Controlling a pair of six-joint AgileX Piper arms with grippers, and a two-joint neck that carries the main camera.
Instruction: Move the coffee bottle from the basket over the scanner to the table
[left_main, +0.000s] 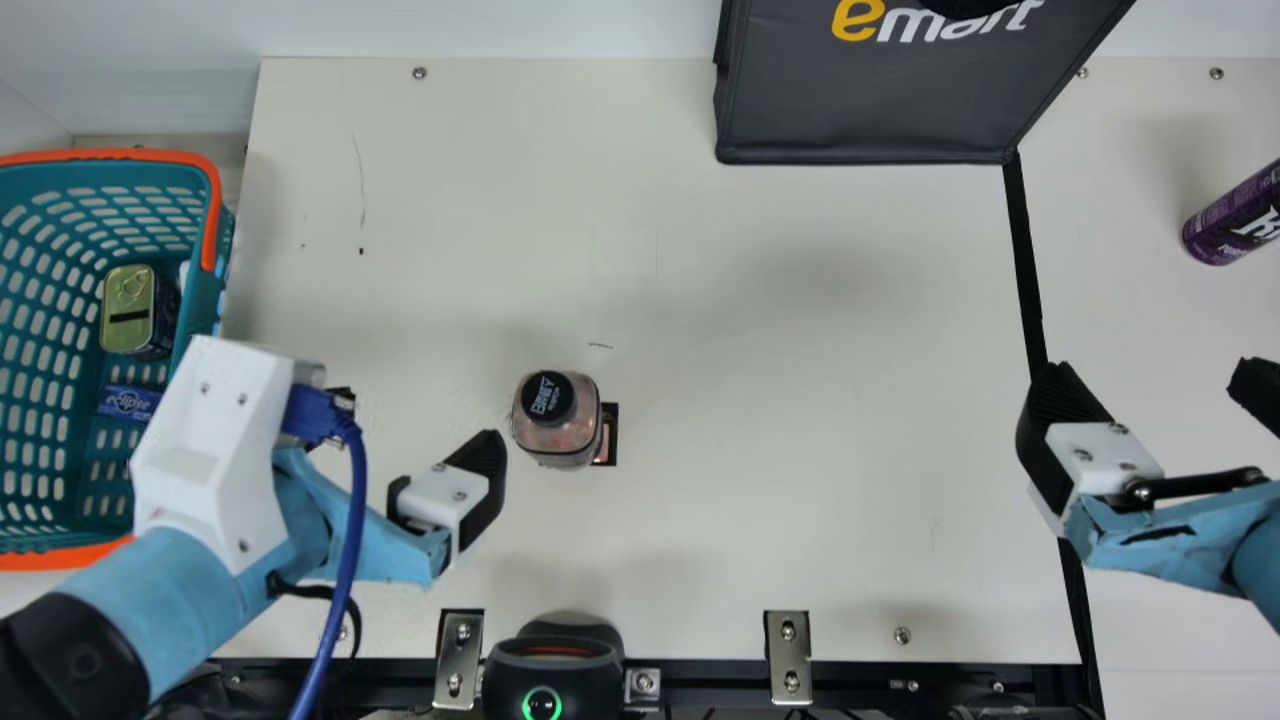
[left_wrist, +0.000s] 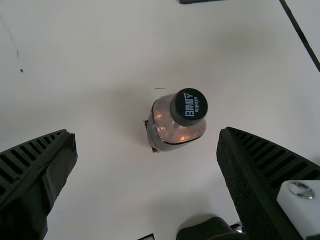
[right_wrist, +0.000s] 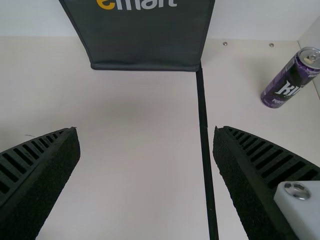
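The coffee bottle (left_main: 567, 432) stands upright on the table, partly over a small dark-edged mark. My left gripper (left_main: 418, 415) is open just left of it in the main view, touching nothing. From the left wrist, the bottle (left_wrist: 175, 127) with its black cap appears beyond the spread fingers of the left gripper (left_wrist: 148, 134). My right gripper (left_main: 1160, 378) is far to the right, open and holding nothing; the right wrist view also has this gripper (right_wrist: 146, 131) with its fingers wide apart. The basket (left_main: 110, 154) is at the left, the scanner (left_main: 553, 665) at the front edge.
In the basket are a tin (left_main: 127, 308) and a small blue pack (left_main: 130, 402). A dark bag (left_main: 870, 110) stands at the back, a purple can (left_main: 1232, 218) at the far right. Metal brackets (left_main: 459, 655) line the front edge near the scanner.
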